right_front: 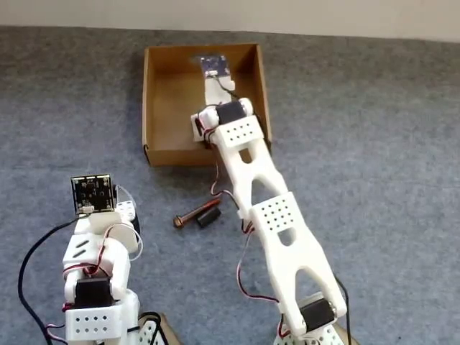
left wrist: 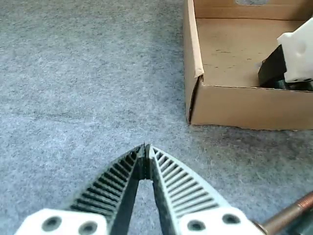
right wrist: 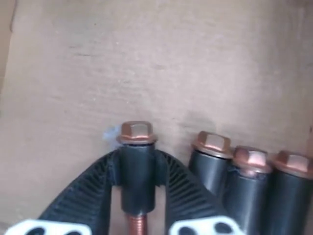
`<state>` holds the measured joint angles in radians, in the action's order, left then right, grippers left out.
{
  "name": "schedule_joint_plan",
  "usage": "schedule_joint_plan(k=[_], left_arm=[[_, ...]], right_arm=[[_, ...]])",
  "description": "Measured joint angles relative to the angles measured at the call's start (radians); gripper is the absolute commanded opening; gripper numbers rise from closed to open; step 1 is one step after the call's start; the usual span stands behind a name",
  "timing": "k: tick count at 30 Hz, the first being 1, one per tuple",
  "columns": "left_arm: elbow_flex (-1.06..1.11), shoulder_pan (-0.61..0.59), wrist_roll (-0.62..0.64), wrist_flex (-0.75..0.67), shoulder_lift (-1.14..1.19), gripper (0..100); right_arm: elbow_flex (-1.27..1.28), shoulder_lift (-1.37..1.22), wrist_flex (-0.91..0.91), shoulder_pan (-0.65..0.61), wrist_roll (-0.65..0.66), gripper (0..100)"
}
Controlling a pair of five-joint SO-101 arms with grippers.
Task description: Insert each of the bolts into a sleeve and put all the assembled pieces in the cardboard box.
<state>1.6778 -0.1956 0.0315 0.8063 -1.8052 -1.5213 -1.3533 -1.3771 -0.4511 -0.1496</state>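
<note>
My right gripper (right wrist: 138,164) is inside the cardboard box (right_front: 147,108), opening around a black sleeve with a copper bolt (right wrist: 137,132) through it. The piece is down on the box floor (right wrist: 146,58). Beside it lie three more assembled pieces (right wrist: 249,171) in a row. On the carpet in front of the box lies a loose copper bolt (right_front: 188,216) with a black sleeve (right_front: 208,218) against its threaded end. My left gripper (left wrist: 145,152) is shut and empty over the carpet, left of that bolt (left wrist: 288,219) and short of the box wall (left wrist: 244,105).
Grey carpet (right_front: 374,129) covers the whole table. The right arm (right_front: 266,208) stretches from the near edge across the middle into the box. The left arm (right_front: 93,273) stays at the near left. Open carpet lies left of the box.
</note>
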Motion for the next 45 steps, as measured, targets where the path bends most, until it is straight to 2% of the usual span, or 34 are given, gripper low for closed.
schedule_joint_plan(k=[12,14,17,18,26,34,45], left_arm=[[0.000,0.000,0.000,0.000,0.000,3],[0.000,0.000,0.000,0.000,0.000,3],[0.000,0.000,0.000,0.000,0.000,3],[0.000,0.000,0.000,0.000,0.000,3],[0.000,0.000,0.000,0.000,0.000,3],[0.000,0.000,0.000,0.000,0.000,3],[0.000,0.000,0.000,0.000,0.000,3]], right_arm=[[-0.124,0.020,-0.087,0.003,-0.005,19.1],[-0.126,0.046,-0.104,0.011,-0.005,15.3],[-0.127,0.072,-0.129,0.017,-0.005,1.2],[-0.127,0.072,-0.132,0.017,-0.005,0.2],[-0.127,0.072,-0.107,0.012,-0.005,1.5],[-0.129,0.025,-0.023,-0.058,-0.005,1.5],[-0.129,-0.046,0.017,-0.012,-0.005,1.5]])
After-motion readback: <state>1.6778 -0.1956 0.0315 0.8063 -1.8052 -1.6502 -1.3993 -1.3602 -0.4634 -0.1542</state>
